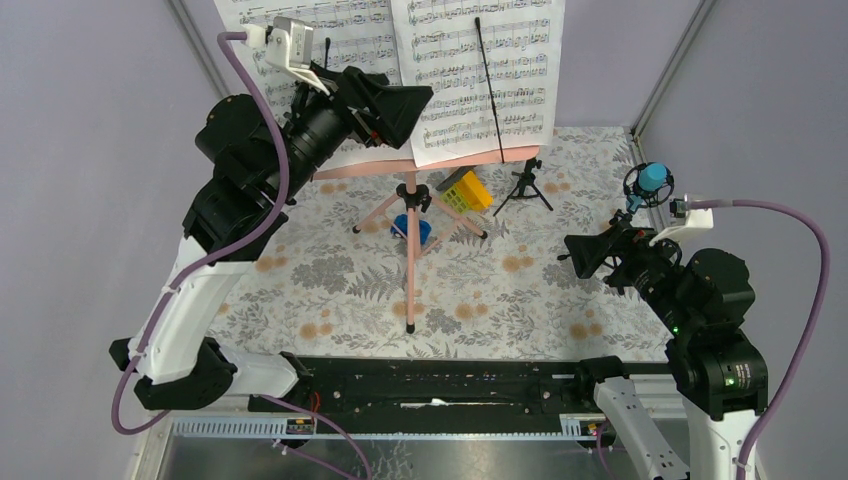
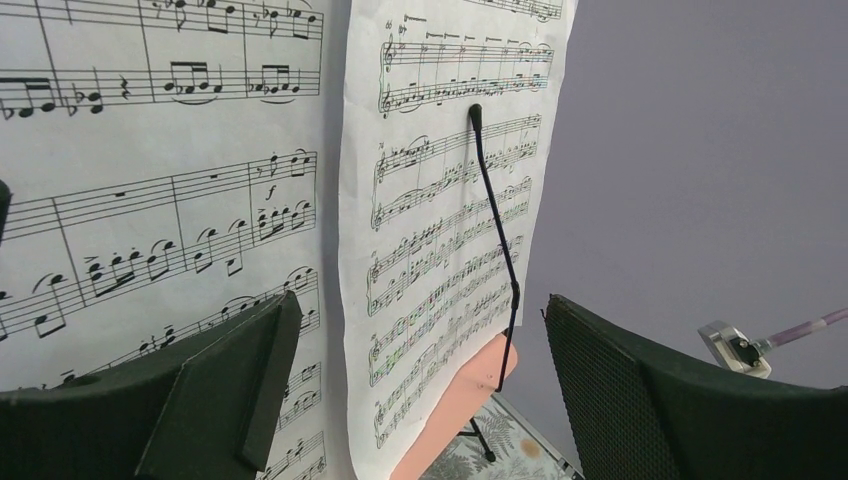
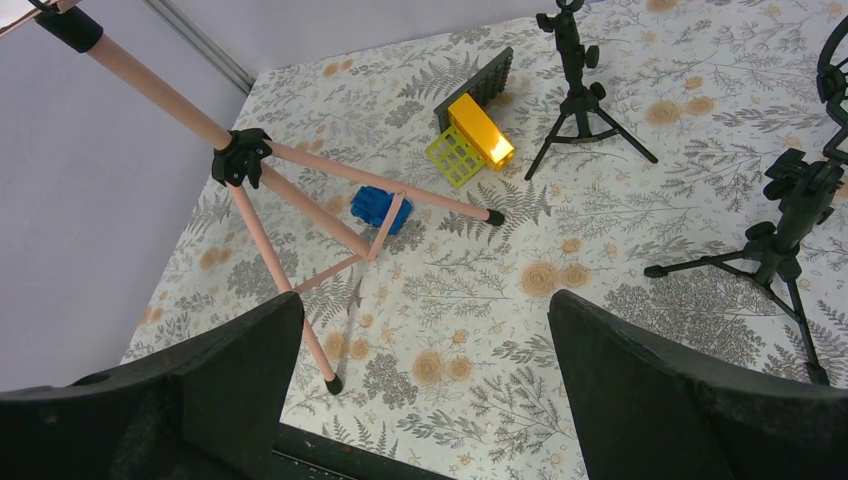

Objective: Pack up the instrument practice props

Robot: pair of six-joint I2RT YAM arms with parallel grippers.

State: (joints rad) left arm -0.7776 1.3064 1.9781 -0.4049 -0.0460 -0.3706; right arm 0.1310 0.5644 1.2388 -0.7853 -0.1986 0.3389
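Floral cloth: I see stand upright mid-table, pages facing near edge. Left gripper, right gripper spread, empty. Left wrist shows pages; right wrist, legs.

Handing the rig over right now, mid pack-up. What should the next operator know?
Left hand: open, empty, raised facing the sheet-music pages, not gripping them.
Right hand: open, empty, above the table, near the blue mic.
The pages rest on the pink music stand, with a thin black clip arm across the right page. The stand is upright, legs spread. The blue mic sits on its tripod at the right. A second black tripod stands by the stand's right side; its mic is not visible.
Done: nothing packed that I can see.
Left: pages, stand, both mics. Small yellow container in view.
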